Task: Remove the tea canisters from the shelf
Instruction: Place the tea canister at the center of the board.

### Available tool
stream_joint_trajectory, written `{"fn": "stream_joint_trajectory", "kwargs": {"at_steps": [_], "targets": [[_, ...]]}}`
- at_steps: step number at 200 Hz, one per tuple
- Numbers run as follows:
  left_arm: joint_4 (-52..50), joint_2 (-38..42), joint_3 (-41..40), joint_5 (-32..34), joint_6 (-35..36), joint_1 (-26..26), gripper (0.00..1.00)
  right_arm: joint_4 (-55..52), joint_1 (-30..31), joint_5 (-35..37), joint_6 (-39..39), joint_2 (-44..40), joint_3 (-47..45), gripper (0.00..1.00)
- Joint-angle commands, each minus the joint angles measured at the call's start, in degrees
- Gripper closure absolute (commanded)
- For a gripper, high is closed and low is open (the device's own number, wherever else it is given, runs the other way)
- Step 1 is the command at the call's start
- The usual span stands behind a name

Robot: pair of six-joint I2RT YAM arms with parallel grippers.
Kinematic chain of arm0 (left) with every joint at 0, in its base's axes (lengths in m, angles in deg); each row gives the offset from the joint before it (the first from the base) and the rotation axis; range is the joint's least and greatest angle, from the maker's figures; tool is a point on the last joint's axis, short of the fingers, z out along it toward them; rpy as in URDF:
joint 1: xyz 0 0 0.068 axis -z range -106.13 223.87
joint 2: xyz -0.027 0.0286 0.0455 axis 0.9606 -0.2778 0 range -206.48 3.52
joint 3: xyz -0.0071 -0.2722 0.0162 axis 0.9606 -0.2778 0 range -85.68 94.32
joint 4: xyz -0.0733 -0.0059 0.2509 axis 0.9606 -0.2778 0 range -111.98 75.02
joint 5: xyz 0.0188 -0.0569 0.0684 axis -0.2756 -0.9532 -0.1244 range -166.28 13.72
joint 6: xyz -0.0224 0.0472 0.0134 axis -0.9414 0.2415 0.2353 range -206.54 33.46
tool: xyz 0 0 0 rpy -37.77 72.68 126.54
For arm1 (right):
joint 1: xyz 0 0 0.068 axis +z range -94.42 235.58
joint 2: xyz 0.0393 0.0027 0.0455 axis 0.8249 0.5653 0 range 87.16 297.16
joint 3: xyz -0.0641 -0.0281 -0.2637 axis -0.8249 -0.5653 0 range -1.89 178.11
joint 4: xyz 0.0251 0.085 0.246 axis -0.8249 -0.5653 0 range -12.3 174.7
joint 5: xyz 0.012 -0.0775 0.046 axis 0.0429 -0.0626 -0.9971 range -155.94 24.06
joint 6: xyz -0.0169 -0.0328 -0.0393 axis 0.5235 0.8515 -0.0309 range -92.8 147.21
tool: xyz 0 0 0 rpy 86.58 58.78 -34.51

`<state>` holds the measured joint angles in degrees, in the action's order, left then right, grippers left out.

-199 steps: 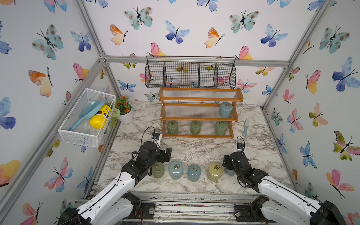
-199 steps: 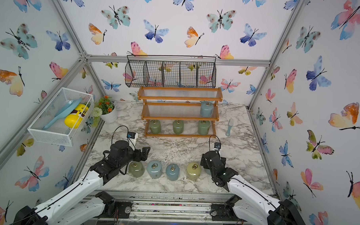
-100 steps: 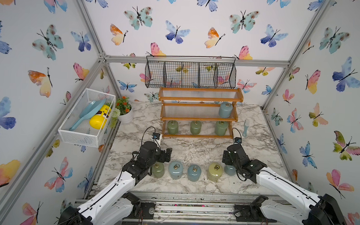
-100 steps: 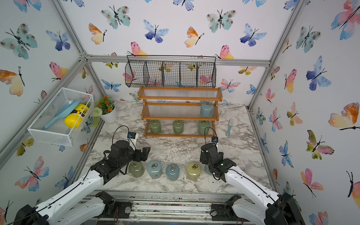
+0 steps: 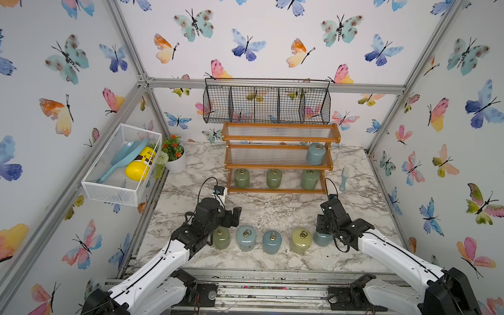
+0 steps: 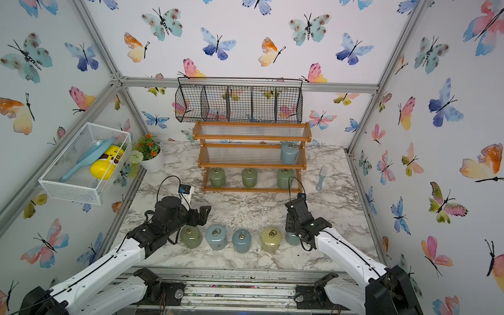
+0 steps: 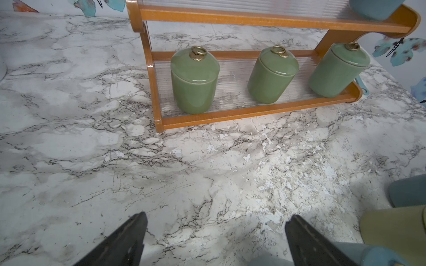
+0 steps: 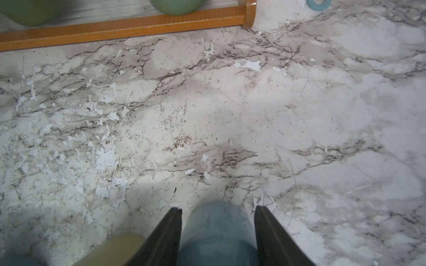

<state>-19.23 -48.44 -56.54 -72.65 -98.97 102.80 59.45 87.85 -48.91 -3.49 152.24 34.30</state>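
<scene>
The shelf (image 5: 278, 166) stands at the back of the marble table. On its bottom tier are three green tea canisters (image 5: 241, 178) (image 5: 274, 178) (image 5: 309, 179), and a pale blue one (image 5: 315, 154) is on the middle tier. Near the front, a row on the table holds a green canister (image 5: 221, 238), three pale blue (image 5: 245, 238) (image 5: 271, 242) and a pale yellow one (image 5: 301, 240). My right gripper (image 8: 218, 208) is closing on a pale blue canister (image 8: 216, 230) at the row's right end. My left gripper (image 7: 217, 215) hangs open and holds nothing, just above the green end of the row.
A black wire basket (image 5: 266, 102) hangs above the shelf. On the left wall a white mesh basket (image 5: 120, 188) holds a yellow bottle and a blue scoop. A flower pot (image 5: 175, 164) stands at the back left. A blue brush (image 5: 343, 178) lies right of the shelf.
My right gripper's jaws are closing onto the pale blue canister at the row's right end, and its wrist has shifted slightly. The left arm has stayed where it was, open.
</scene>
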Motion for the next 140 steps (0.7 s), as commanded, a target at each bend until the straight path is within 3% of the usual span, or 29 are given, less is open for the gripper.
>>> {"fn": "stream_joint_trajectory", "kwargs": {"at_steps": [1,43,96,140], "targets": [[1.5,0.1,0.6,-1.5,0.7,-0.3,0.01,-6.0,-0.1,-3.0,-2.1,-0.5,0.3,0.46],[2.1,0.1,0.2,-1.8,0.7,-0.3,0.02,-7.8,0.0,-3.2,-4.6,-3.9,0.2,0.49],[2.1,0.4,0.0,-1.8,1.0,-0.4,0.01,-13.2,0.0,-2.5,-6.8,2.6,3.0,0.49],[2.2,0.0,0.0,-1.8,1.3,-0.4,0.02,-13.9,0.1,-2.8,-7.7,1.7,3.1,0.49]]}}
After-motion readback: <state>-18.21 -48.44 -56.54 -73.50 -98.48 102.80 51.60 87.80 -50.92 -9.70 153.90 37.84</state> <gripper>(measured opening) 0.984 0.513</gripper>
